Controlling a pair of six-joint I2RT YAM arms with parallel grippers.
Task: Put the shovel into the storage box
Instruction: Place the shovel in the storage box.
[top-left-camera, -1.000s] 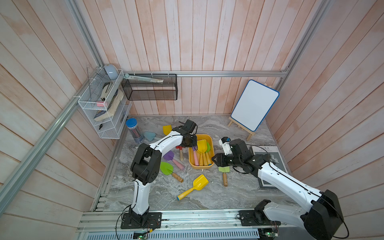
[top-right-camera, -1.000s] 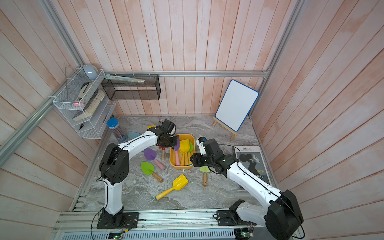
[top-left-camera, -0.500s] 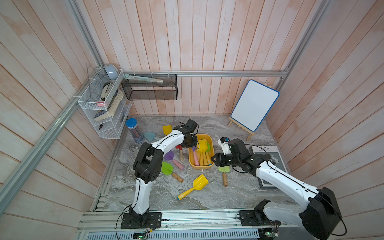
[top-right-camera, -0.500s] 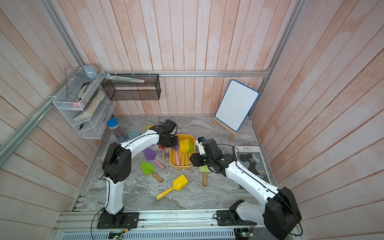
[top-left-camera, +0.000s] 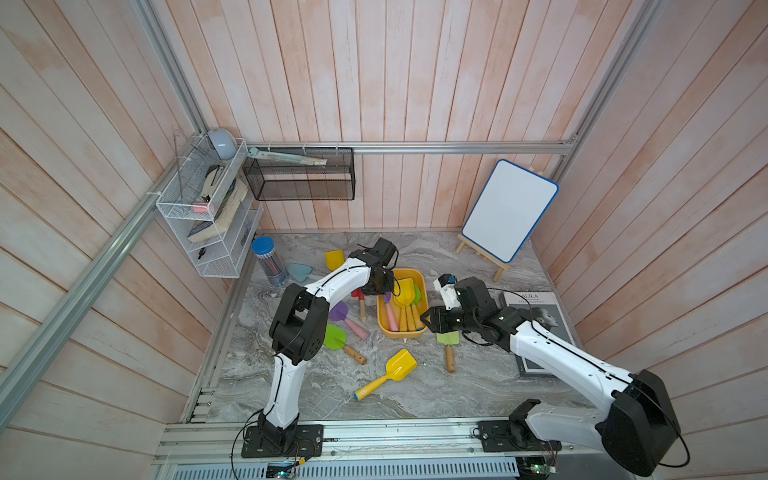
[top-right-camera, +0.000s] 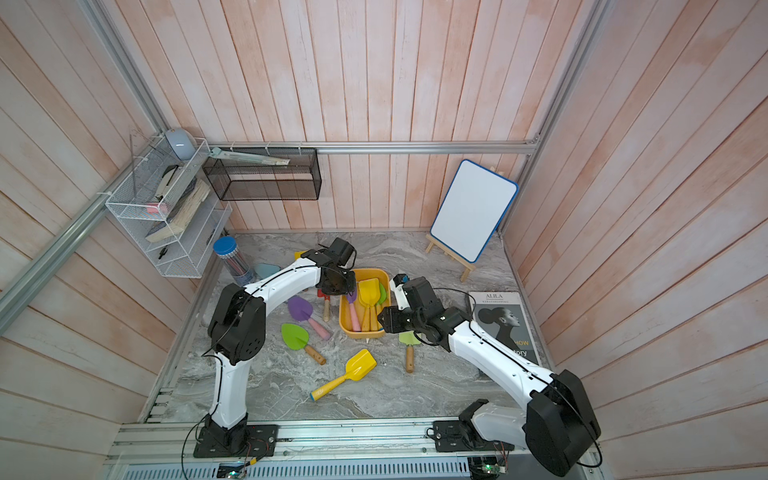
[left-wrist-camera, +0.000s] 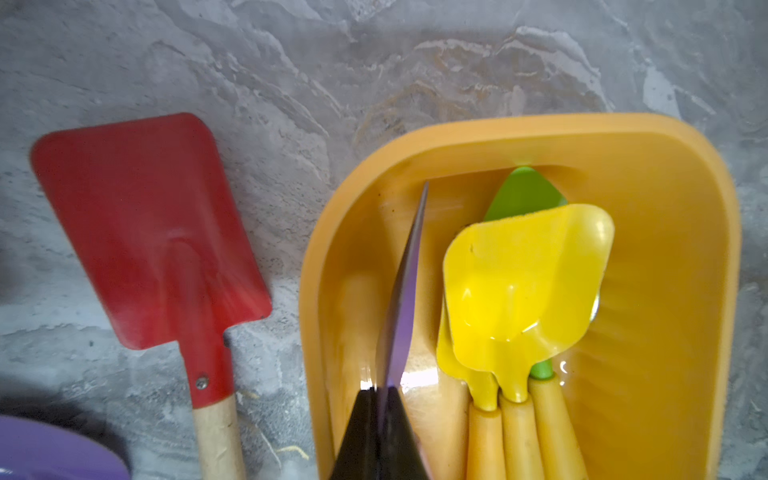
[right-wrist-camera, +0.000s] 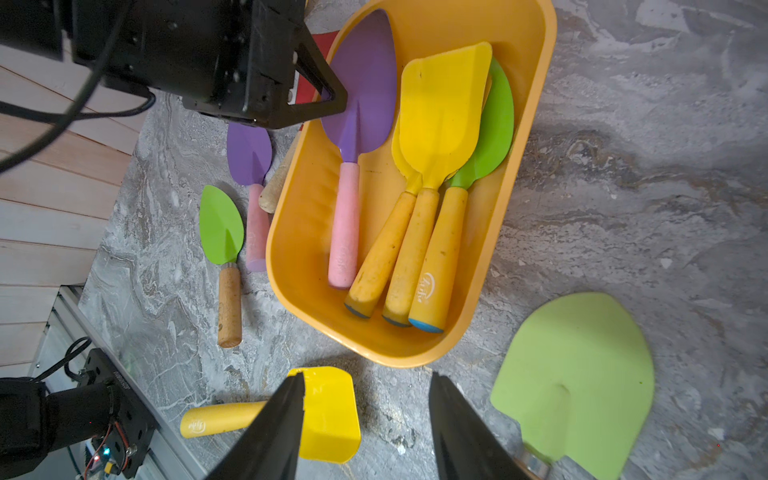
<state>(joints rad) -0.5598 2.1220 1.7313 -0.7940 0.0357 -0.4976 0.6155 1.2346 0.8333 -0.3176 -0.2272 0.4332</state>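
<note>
Left pincer (left-wrist-camera: 380, 390): pressed together on the blade of the purple shovel (right-wrist-camera: 365, 83). In the left wrist view we see the blade edge-on, clamped between the black fingers (left-wrist-camera: 357, 436). This pincer sits over the box (right-wrist-camera: 536, 83), at the end away from the right pincer. The shovel's pink handle runs down inside the box; we cannot tell whether it rests on the floor.

Box contents next to the held shovel: two yellow shovels (right-wrist-camera: 440, 104), stacked blade on blade, and a green shovel (right-wrist-camera: 500, 124) under them. Their three yellow handles lie side by side, touching. We count four shovels within the walls.

Just outside the box, beside the left pincer: red shovel (left-wrist-camera: 145, 224), flat on the table (left-wrist-camera: 291, 83).

Right pincer (right-wrist-camera: 365, 378): spread, nothing between the jaws, just off the box's other end. On one side of it lies a loose yellow shovel (right-wrist-camera: 328, 415), on the other a pale green shovel (right-wrist-camera: 577, 382), both on the table.

Well apart from both pincers: jar (top-left-camera: 270, 266) with a blue lid, holding what look like pencils; wire rack (top-left-camera: 216, 259) holding a book.
</note>
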